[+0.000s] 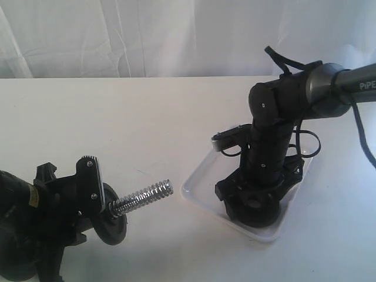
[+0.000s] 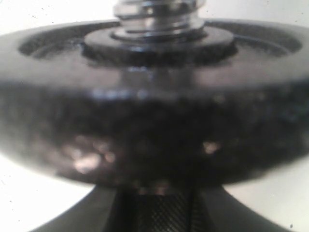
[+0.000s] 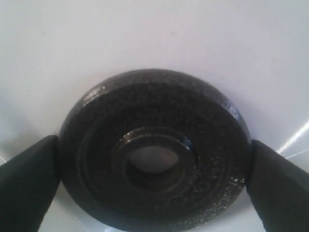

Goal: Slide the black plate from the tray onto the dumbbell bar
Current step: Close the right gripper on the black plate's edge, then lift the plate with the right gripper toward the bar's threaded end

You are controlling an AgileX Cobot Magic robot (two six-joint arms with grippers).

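The job has hardly begun. The black plate [image 3: 154, 104] lies flat in the tray [image 1: 201, 183], right between the jaws of the right gripper [image 3: 154, 163]. They stand wide and are closing on its two sides. The left gripper [image 1: 94, 202] holds the dumbbell bar [image 1: 144, 197] (another plate [image 1: 114, 228] sits just past its jaws). Lifting the black plate and sliding it on are left.

Place: robot lab bench, set up for manipulation trials
Surface: plain white tabletop [image 1: 176, 129] filling the middle
Backdrop: white draped cloth [image 1: 147, 35] along 12 o'clock, edge to edge
Equipment: black robot arm [image 1: 270, 135] at 3 o'clock with lettered grey tube; second black arm [image 1: 35, 223] at 8 o'clock
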